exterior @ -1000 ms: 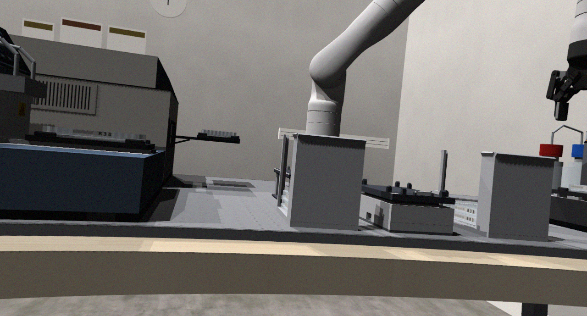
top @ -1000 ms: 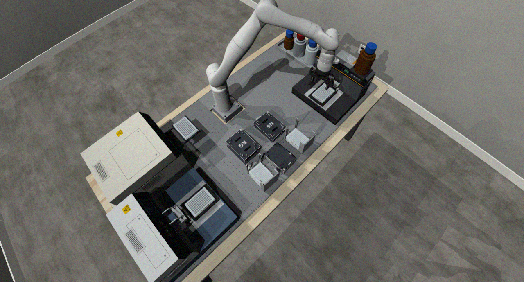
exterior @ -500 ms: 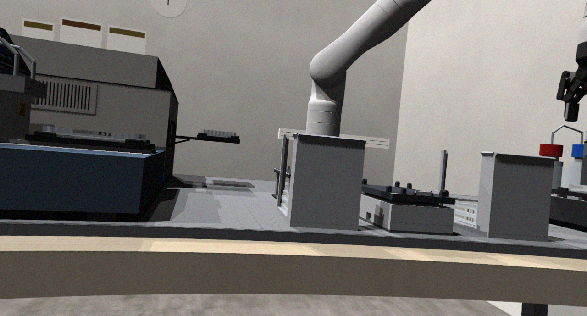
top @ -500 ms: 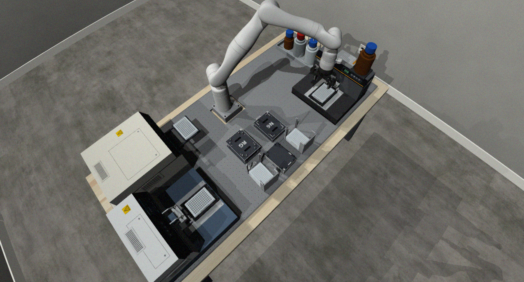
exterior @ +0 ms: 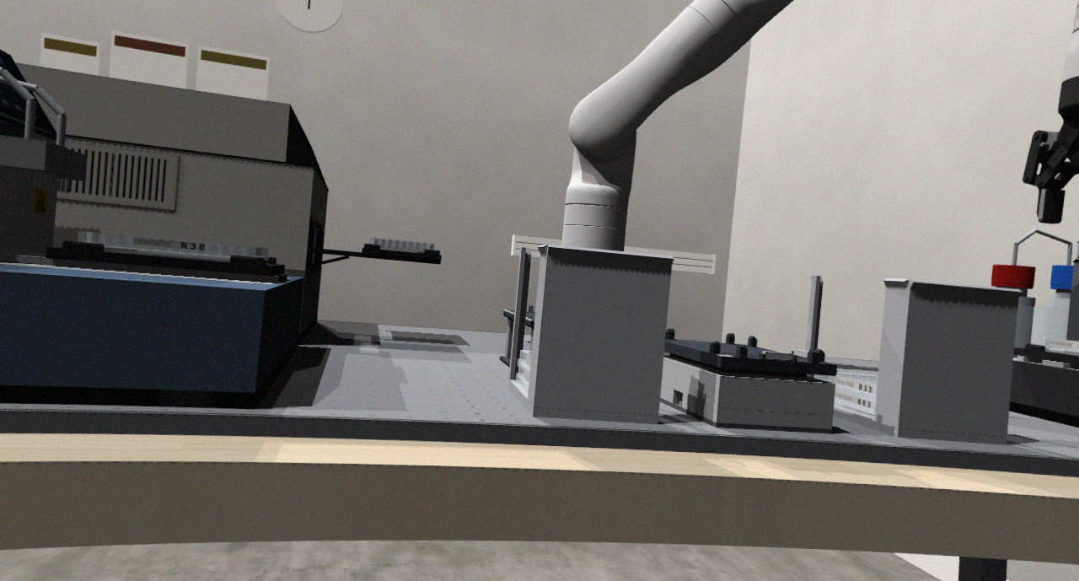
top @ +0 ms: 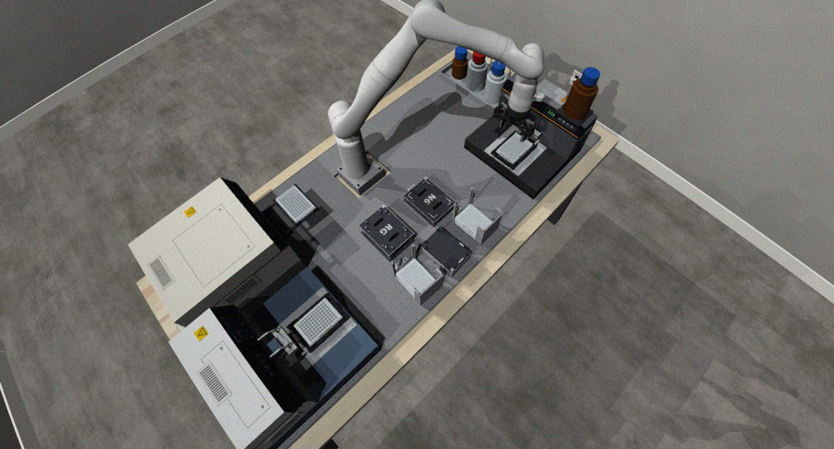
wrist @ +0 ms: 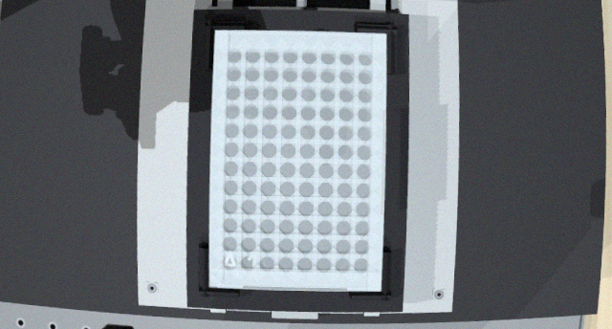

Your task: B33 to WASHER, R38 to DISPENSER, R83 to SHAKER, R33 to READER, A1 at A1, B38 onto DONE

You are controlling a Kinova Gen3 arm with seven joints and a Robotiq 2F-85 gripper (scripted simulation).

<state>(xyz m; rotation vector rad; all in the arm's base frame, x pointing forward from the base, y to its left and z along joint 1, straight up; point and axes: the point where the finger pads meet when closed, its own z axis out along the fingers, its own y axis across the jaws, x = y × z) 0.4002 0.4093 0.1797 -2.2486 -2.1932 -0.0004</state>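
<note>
My gripper (top: 515, 132) (exterior: 1049, 207) is open and empty. It hangs straight above a white well plate (top: 513, 148) (wrist: 296, 162) that sits flat in the black locators of the instrument with the brown bottle (top: 580, 99). In the wrist view the plate's A1 mark (wrist: 230, 261) is at the lower left corner, and my fingers do not show. Plate R38 (top: 316, 320) (exterior: 192, 245) sits on the blue-housed instrument. Another plate (top: 295, 202) (exterior: 399, 245) lies on the tray of the big beige box. I cannot read the other labels.
Nests N6 (top: 430, 199) and RG (top: 387, 231) are bare. Two deep racks (top: 415, 275) (top: 475, 220) each hold white plates. A dark square station (top: 445, 249) between them is bare. Capped bottles (top: 477, 70) stand behind the gripper. The arm's base (top: 356, 166) is at the deck's far edge.
</note>
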